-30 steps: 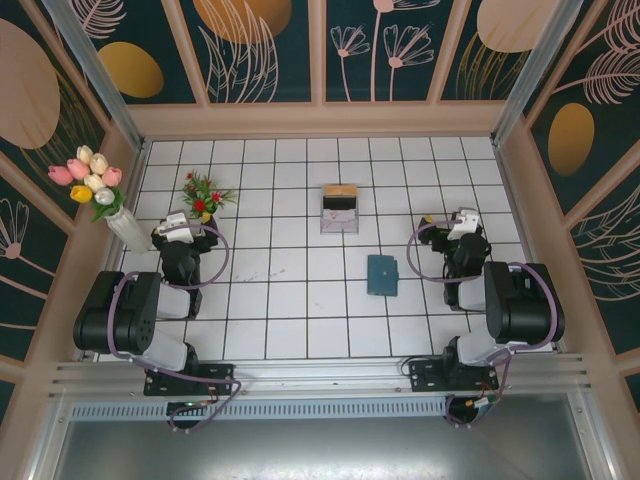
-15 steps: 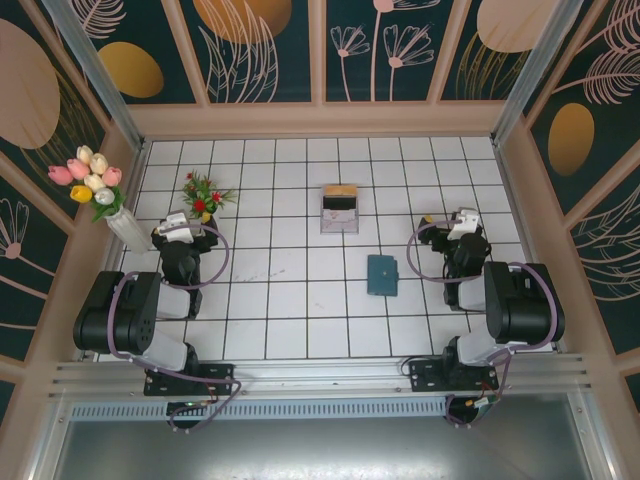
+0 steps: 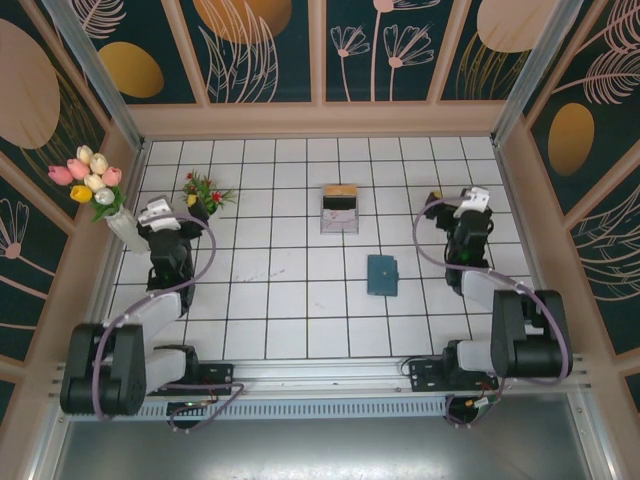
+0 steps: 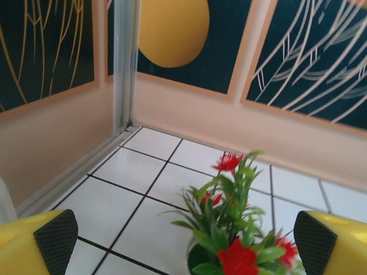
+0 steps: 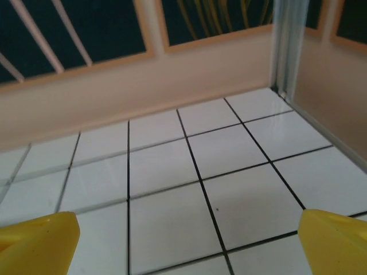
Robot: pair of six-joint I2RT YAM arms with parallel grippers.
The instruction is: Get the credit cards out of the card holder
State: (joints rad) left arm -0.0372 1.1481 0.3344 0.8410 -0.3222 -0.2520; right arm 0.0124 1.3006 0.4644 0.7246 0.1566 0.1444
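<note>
The card holder (image 3: 381, 275), a small dark teal wallet, lies folded shut on the white tiles a little right of the middle. The credit cards are hidden. My left gripper (image 3: 163, 222) hovers at the left side, far from the wallet, aimed at the back left corner. In the left wrist view its yellow fingers (image 4: 54, 240) stand wide apart, open, with nothing held. My right gripper (image 3: 468, 215) hovers at the right, about two tiles right of the wallet and further back. Its fingers (image 5: 40, 240) are spread open over bare tile.
A small potted plant with red flowers (image 3: 205, 192) stands just ahead of the left gripper (image 4: 183, 246), in the right part of the gap between its fingers (image 4: 235, 229). A vase of tulips (image 3: 95, 185) stands by the left wall. A grey stand with tan top (image 3: 340, 208) sits behind the wallet.
Both arms have unfolded from their tucked pose, and both grippers have moved up and toward the back wall. The wallet has not moved.
</note>
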